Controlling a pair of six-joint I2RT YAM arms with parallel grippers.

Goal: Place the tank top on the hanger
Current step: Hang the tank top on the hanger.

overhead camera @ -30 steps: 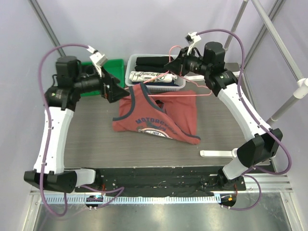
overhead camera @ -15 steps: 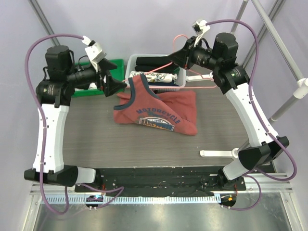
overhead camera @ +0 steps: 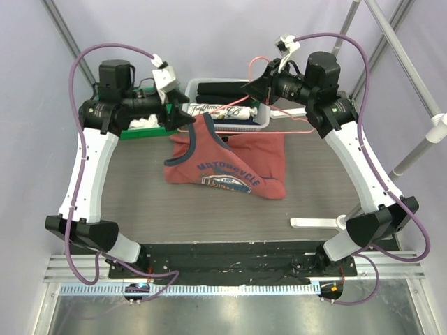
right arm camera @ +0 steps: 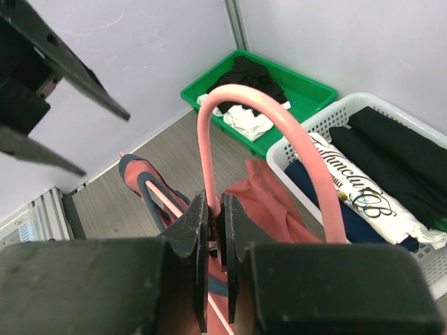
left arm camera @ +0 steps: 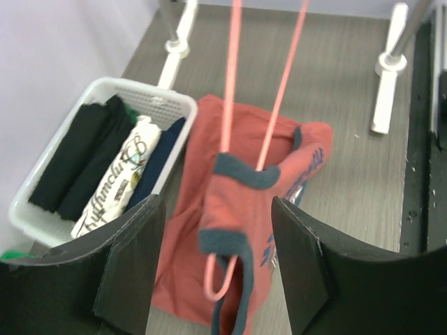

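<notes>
You are clamping the hanger [right arm camera: 234,94] in the right gripper [right arm camera: 213,202], left gripper [left arm camera: 215,209] hanging open, with one tank top [overhead camera: 237,164] strap threaded and the other pending.

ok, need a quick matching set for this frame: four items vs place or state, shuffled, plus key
1 tank top
2 hanger
3 white basket
4 green bin

A folded clothes inside
B clamped in right gripper
C strap over pink wire, body on table
D loose cloth inside, left of basket

Pairs: 1-C, 2-B, 3-A, 4-D
</notes>
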